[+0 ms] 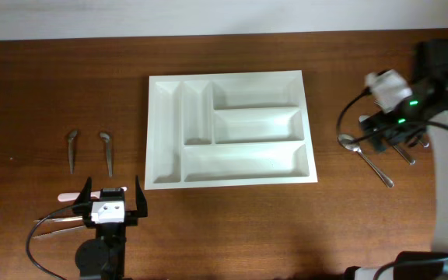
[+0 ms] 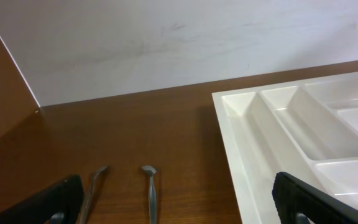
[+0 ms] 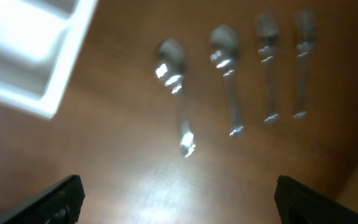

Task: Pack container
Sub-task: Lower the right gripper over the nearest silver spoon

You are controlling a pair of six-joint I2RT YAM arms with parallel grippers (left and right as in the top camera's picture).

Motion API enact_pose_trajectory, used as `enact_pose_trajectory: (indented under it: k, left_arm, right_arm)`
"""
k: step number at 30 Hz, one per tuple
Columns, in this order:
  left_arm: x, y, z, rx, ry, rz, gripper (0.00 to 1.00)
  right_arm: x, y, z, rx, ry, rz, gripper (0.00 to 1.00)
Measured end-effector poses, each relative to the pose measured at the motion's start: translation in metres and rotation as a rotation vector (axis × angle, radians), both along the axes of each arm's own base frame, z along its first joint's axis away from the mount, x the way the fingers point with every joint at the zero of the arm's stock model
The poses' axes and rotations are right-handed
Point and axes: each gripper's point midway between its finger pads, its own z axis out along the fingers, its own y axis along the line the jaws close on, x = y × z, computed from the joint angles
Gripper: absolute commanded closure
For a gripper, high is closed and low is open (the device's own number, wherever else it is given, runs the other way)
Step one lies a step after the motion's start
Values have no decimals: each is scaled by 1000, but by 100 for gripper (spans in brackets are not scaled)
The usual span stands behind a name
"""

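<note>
Container (image 1: 239, 159) empty, mid-counter (image 1: 53, 85). The left jaws and right jaws stand wide open, holding nothing. Risk: utensils (image 3: 229, 87) near right edge lie closely side by side; a wide grab may nudge neighbours or slip.

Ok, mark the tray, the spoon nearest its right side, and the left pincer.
tray (image 1: 239, 160), overhead view, floor of its long near compartment.
spoon (image 1: 369, 163), overhead view, mid-handle.
left pincer (image 1: 113, 185), overhead view, midway between fingertips.

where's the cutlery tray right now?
Overhead view: the tray sits mid-table, empty, between two utensils on its left and spoons on its right.
</note>
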Motion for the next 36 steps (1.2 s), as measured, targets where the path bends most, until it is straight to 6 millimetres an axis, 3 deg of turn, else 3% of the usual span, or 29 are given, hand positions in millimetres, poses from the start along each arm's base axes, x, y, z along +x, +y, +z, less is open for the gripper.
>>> enact_pose_trajectory:
  k: [3, 6, 11, 22, 30, 36]
  left_arm:
    - [0, 0, 0, 0, 0, 0, 1]
    - [0, 0, 0, 0, 0, 0, 1]
    - [0, 0, 0, 0, 0, 0, 1]
    - [0, 0, 0, 0, 0, 0, 1]
    - [0, 0, 0, 0, 0, 0, 1]
    - [0, 0, 0, 0, 0, 1, 1]
  right_arm:
    - [3, -24, -4, 22, -18, -45, 1]
    - [10, -35, -13, 53, -15, -61, 1]
    - [20, -32, -41, 112, 52, -42, 1]
    - [32, -34, -132, 192, 286, -48, 1]
    - [40, -36, -171, 216, 344, -49, 1]
    - [44, -37, -186, 223, 357, -49, 1]
